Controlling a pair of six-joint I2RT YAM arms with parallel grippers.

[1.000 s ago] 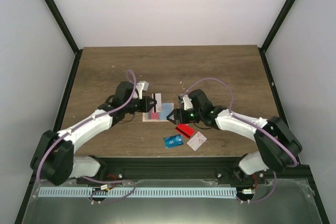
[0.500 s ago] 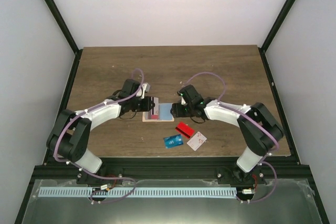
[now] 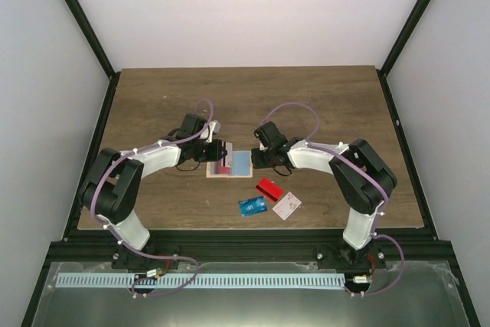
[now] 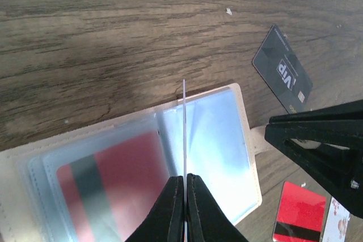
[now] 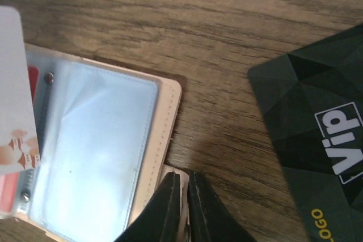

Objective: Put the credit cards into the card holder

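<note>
The beige card holder (image 3: pixel 243 174) lies open mid-table, clear sleeves up; its rim (image 4: pixel 248 140) shows in the left wrist view, and one sleeve holds a red card with a dark stripe (image 4: pixel 108 179). My left gripper (image 4: pixel 185 177) is shut on a thin white card (image 4: pixel 184 117), held edge-on over the sleeves. That card (image 5: pixel 14 83) also shows in the right wrist view. My right gripper (image 5: pixel 182 175) is shut on the holder's small tab (image 5: pixel 177 172) at its right edge. Loose credit cards lie nearby: red (image 3: pixel 269 188), blue (image 3: pixel 252 206), white (image 3: pixel 287 205) and black VIP (image 5: pixel 317 140).
The red, blue and white cards sit on the wooden table (image 3: pixel 321 105) between the holder and the near edge. The black VIP card (image 4: pixel 282 71) lies just beyond the right gripper. A black frame (image 3: pixel 400 143) borders the table at both sides.
The right gripper has moved down to the holder's edge and shut on its tab. The left gripper, still holding the white card, has shifted slightly over the holder.
</note>
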